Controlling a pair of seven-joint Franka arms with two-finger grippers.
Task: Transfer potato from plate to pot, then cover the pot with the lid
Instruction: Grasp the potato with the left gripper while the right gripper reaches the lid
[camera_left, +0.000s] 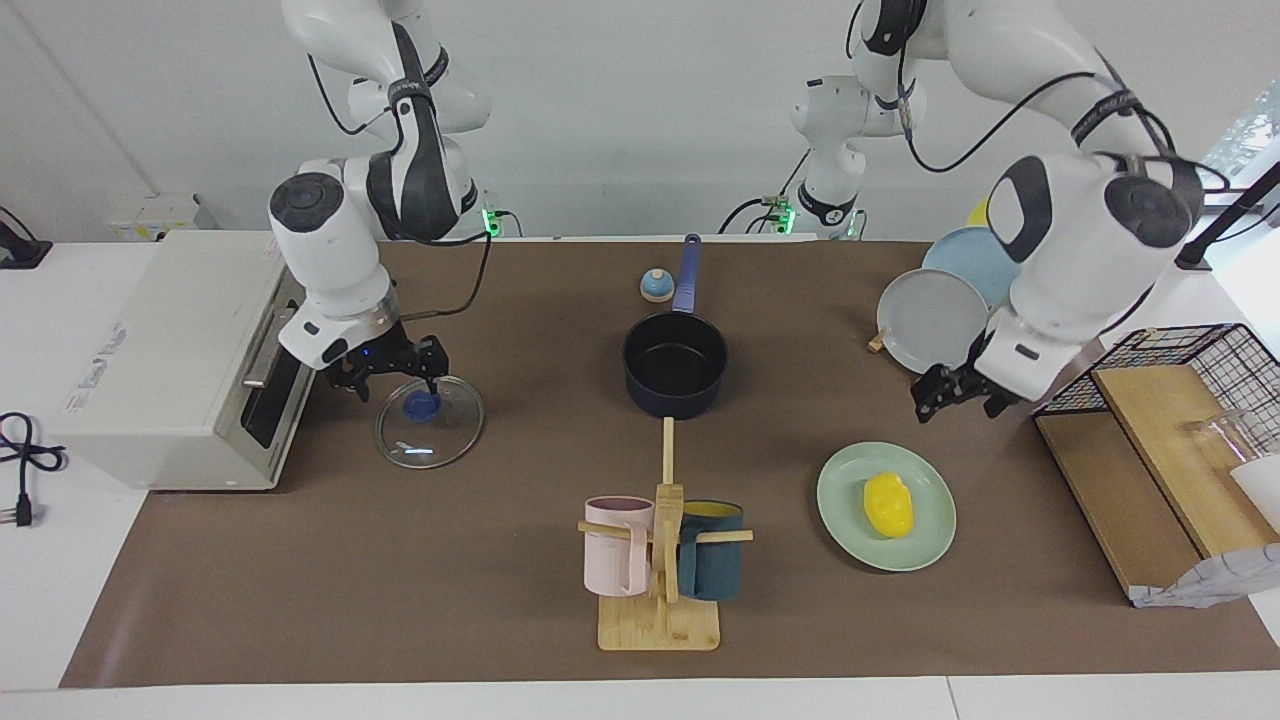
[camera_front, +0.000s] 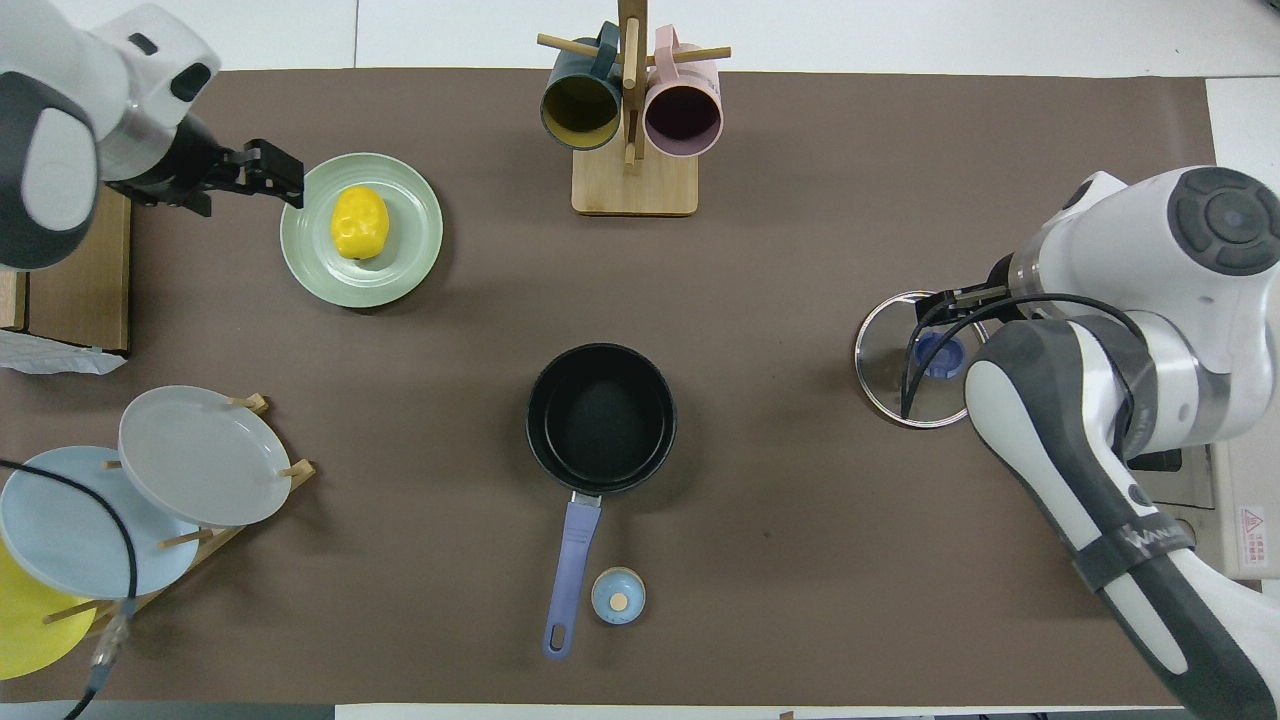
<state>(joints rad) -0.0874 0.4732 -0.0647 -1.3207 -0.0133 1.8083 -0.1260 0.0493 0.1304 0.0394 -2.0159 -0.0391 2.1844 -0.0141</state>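
The yellow potato (camera_left: 888, 504) (camera_front: 359, 222) lies on the mint-green plate (camera_left: 842, 520) (camera_front: 410, 262). My left gripper (camera_left: 952, 398) (camera_front: 285, 172) is open and empty, up in the air over the mat at the plate's rim toward the left arm's end. The navy pot (camera_left: 675, 365) (camera_front: 600, 417) stands empty mid-table, its blue handle pointing toward the robots. The glass lid (camera_left: 445, 440) (camera_front: 890, 375) lies flat on the mat in front of the toaster oven. My right gripper (camera_left: 395, 380) (camera_front: 950, 310) is open, low over the lid by its blue knob (camera_left: 422, 405).
A toaster oven (camera_left: 170, 350) stands at the right arm's end. A mug rack (camera_left: 660, 560) stands farther from the robots than the pot. A rack of upright plates (camera_left: 935, 320) and a wire basket with boards (camera_left: 1170, 420) are at the left arm's end. A small bell (camera_left: 656, 286) sits beside the pot handle.
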